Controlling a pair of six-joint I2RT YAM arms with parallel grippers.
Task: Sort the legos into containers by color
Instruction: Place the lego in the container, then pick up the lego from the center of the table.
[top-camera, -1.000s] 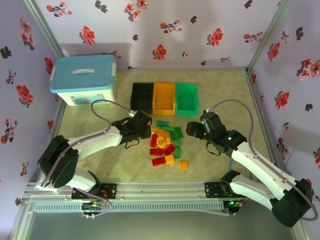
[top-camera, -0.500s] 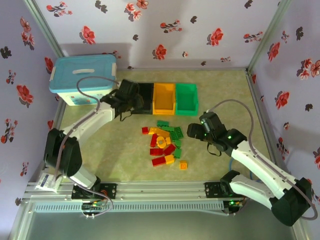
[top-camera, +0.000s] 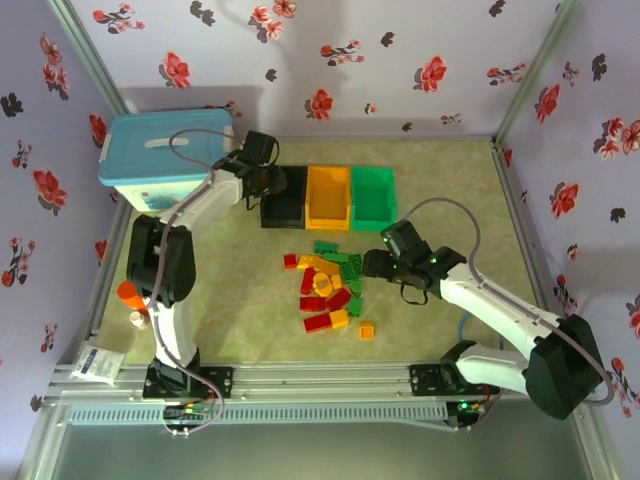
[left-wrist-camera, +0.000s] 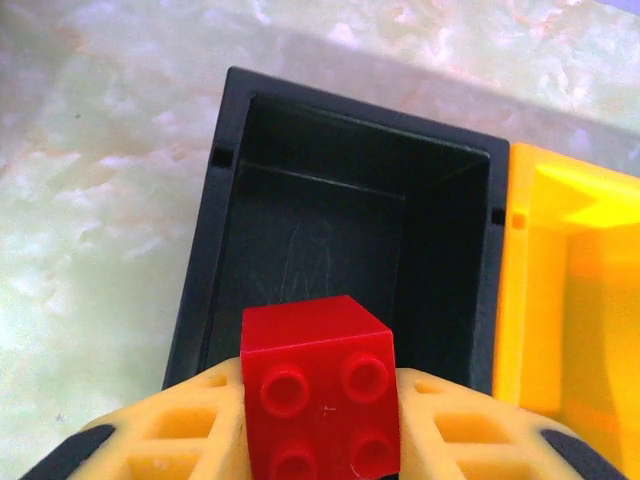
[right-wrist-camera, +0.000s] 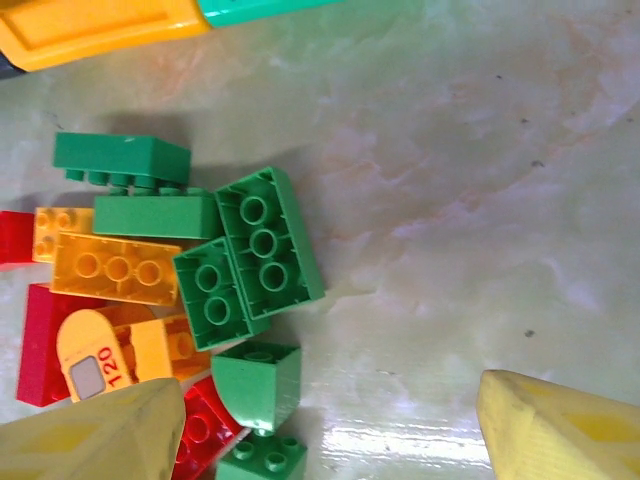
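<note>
Directly ahead of and below the left gripper lies the open black bin, its long axis running away from it. The bin looks empty. The gripper is clamped on a square red brick, four studs up, poised over the bin's near edge. The right gripper is spread wide above the loose legos, green ones nearest it, heaped on the table.

One red brick, black bin, orange-yellow bin, green bin, red-and-black flowered walls.
</note>
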